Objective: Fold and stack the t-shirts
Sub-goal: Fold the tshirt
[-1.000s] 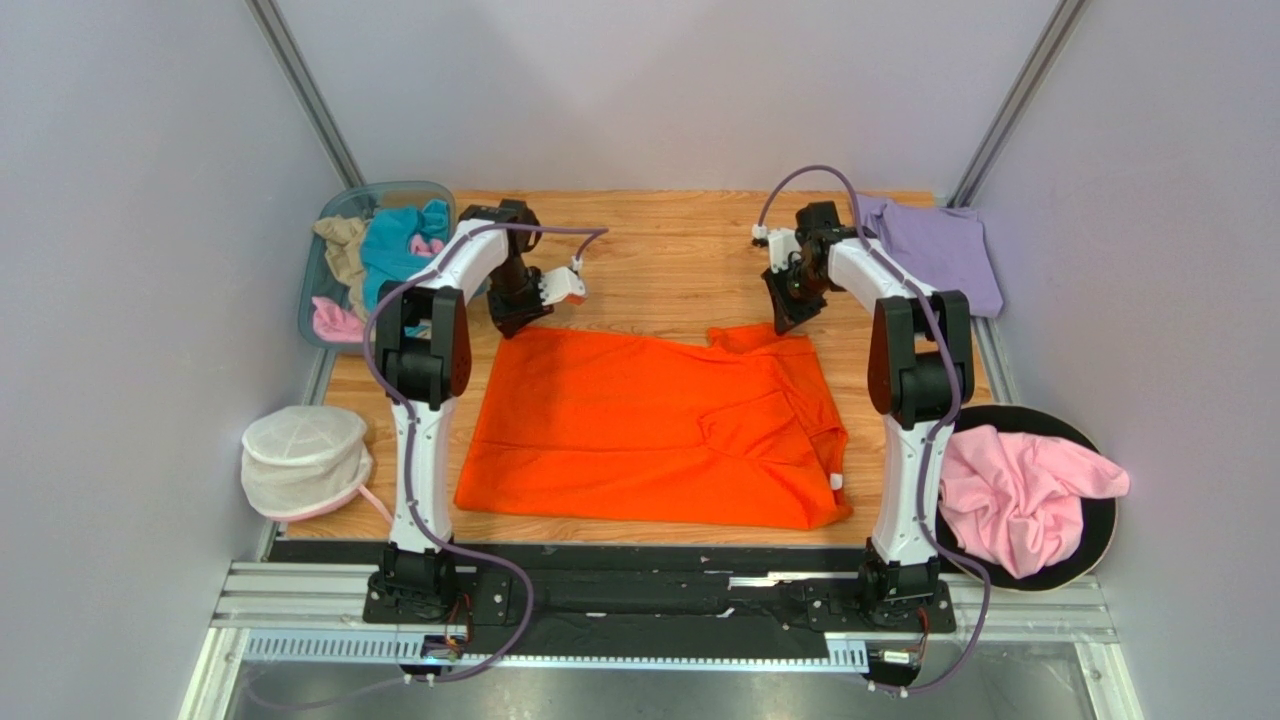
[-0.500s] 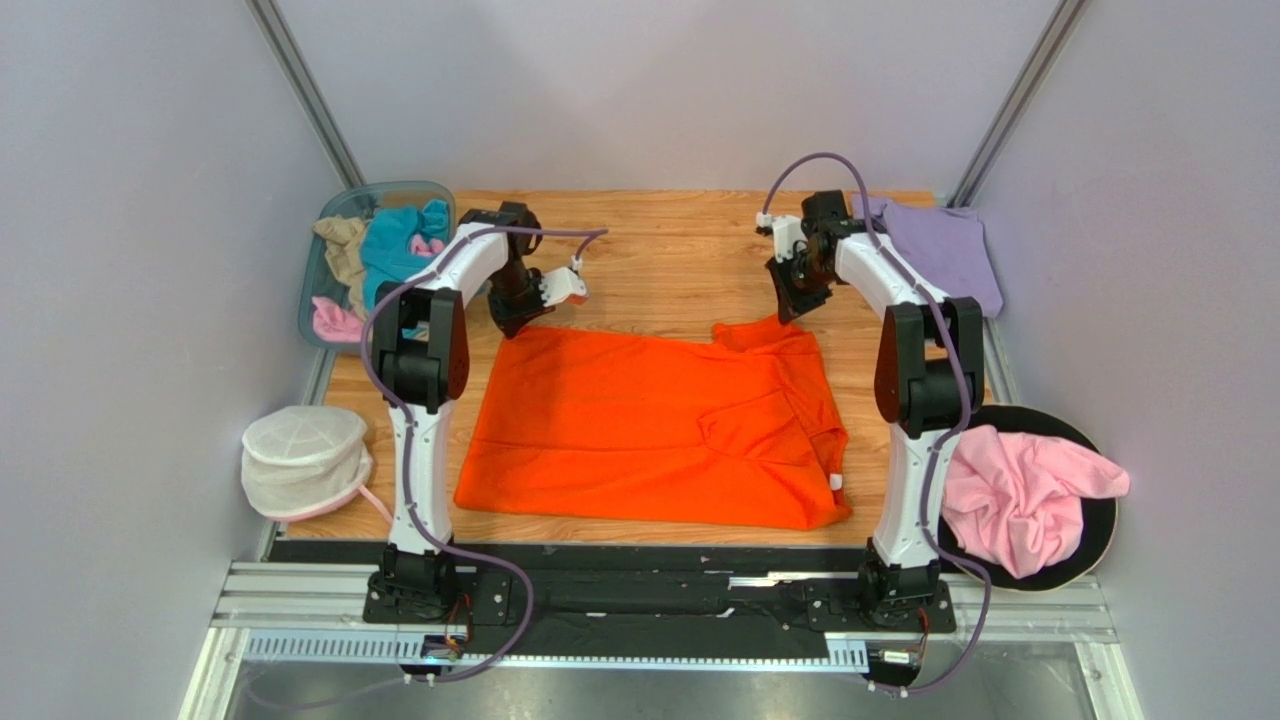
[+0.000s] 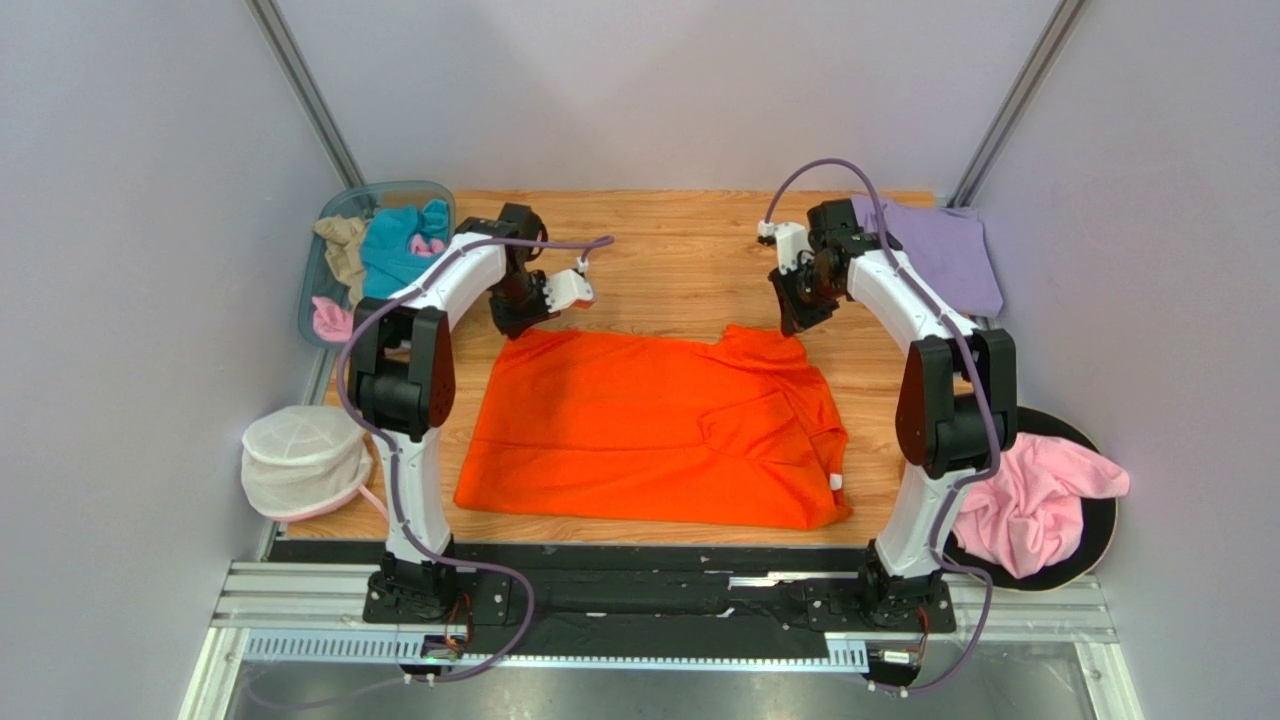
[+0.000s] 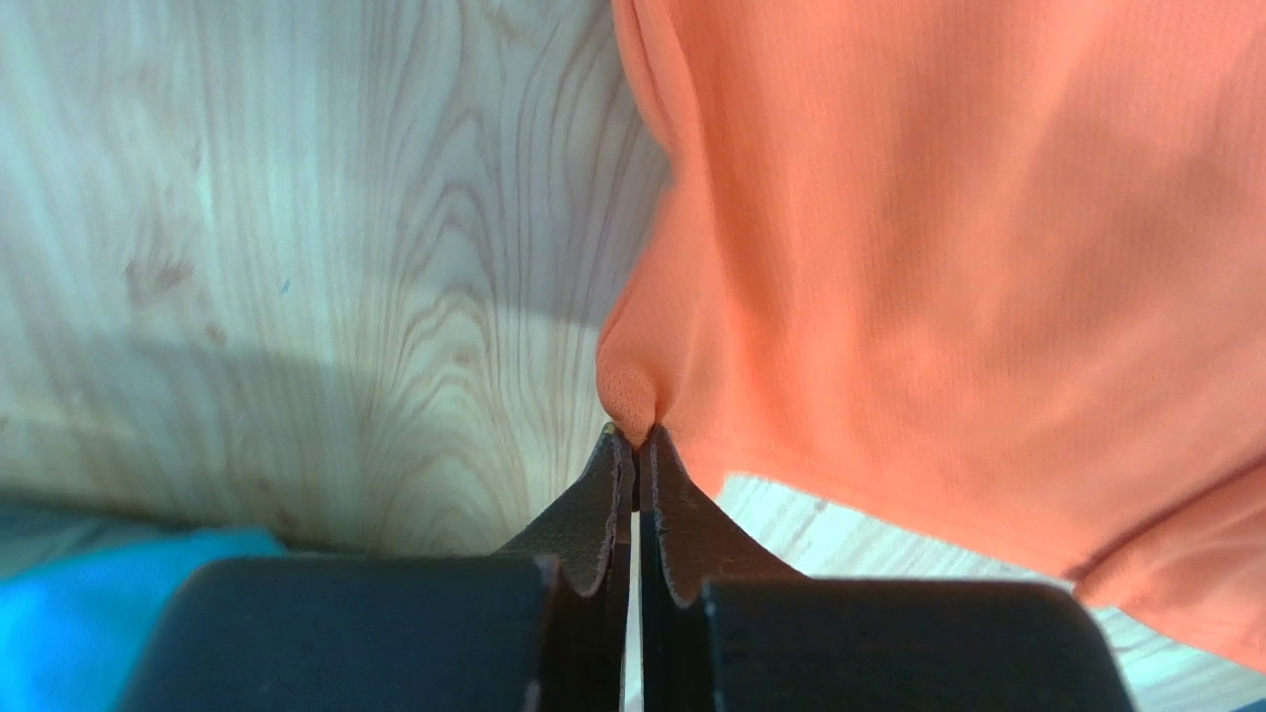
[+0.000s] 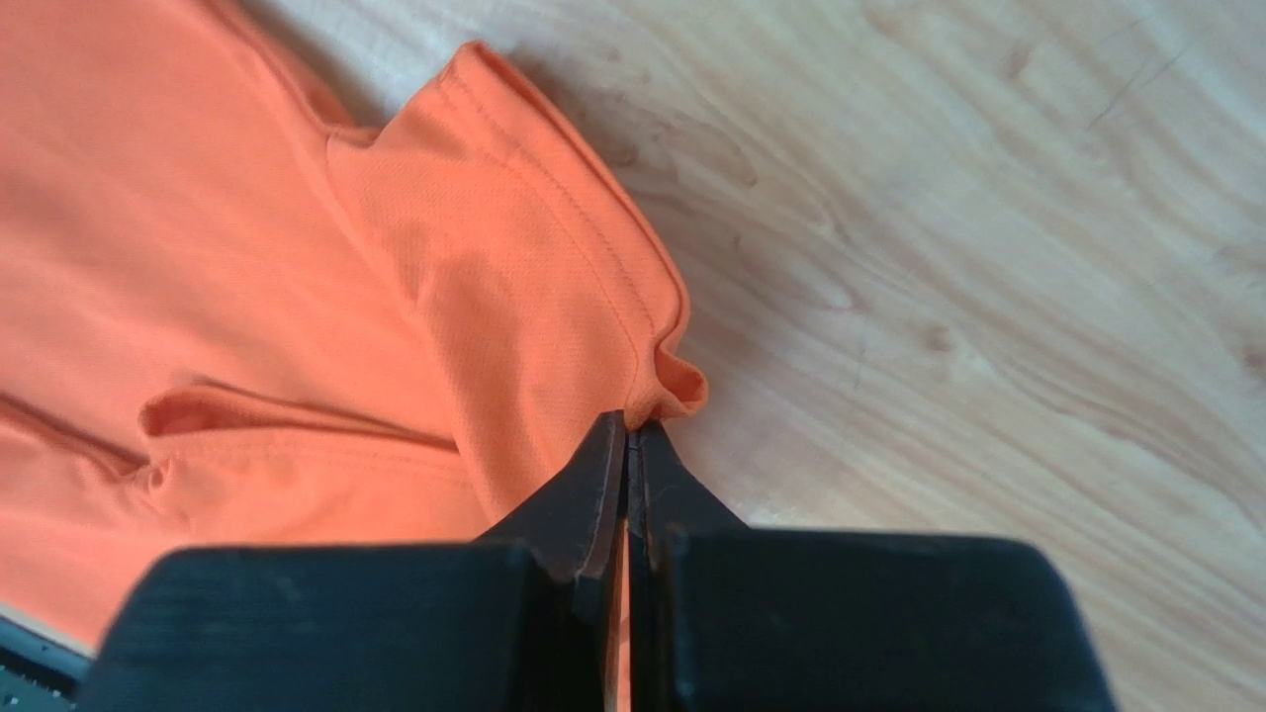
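The left gripper [image 4: 636, 433] was clamped tight on the far left corner of the orange t-shirt [image 3: 654, 428]. The right gripper [image 5: 627, 423] pinched its far right sleeve hem. The shirt lay spread mid-way across the table [image 3: 676, 248], with bare wood beyond its far edge. A bin [image 3: 376, 188] at the far left held teal, tan and pink t-shirts [image 3: 388, 248].

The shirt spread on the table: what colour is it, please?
The shirt is bright orange, clearest in the top external view.
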{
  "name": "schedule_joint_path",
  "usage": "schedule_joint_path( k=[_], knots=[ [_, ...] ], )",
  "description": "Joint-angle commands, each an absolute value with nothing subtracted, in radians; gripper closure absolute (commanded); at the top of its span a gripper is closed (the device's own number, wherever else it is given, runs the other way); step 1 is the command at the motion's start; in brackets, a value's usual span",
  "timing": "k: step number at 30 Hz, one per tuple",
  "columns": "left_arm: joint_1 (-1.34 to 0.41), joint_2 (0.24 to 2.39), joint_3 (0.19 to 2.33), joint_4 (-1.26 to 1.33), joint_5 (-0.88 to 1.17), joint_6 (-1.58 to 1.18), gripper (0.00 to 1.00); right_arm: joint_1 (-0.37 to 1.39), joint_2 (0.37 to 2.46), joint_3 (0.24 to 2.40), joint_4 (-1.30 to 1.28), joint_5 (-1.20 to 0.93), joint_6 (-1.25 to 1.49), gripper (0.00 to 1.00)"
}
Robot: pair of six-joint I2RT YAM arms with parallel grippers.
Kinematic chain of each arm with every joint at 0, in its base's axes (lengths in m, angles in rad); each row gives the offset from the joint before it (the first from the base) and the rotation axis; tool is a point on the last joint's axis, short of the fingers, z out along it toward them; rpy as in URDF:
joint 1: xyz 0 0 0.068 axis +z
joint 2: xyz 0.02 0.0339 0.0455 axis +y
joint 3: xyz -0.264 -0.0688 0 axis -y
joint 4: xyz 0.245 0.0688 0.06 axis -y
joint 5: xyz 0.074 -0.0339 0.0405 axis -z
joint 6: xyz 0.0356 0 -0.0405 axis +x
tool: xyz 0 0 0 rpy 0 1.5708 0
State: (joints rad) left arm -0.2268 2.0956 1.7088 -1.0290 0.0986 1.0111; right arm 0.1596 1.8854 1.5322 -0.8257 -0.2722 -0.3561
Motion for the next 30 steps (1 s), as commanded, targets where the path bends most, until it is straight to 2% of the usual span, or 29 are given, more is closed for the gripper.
schedule_joint_path(
  k=[1,8,18,30],
  knots=[
    [-0.225,1.976,1.668,-0.996,0.072,0.996,1.0,0.175,1.799,1.49,-0.813,-0.291,-0.367,1.0],
    [-0.229,1.875,1.594,-0.999,0.058,0.989,1.0,0.186,1.715,1.391,-0.801,-0.295,-0.367,1.0],
    [-0.242,1.697,1.358,-0.95,0.057,0.959,1.0,0.19,1.585,1.269,-0.827,-0.268,-0.405,1.0],
    [-0.267,1.54,1.175,-0.91,0.061,0.904,1.0,0.224,1.436,1.169,-0.914,-0.299,-0.431,1.0]
  ],
)
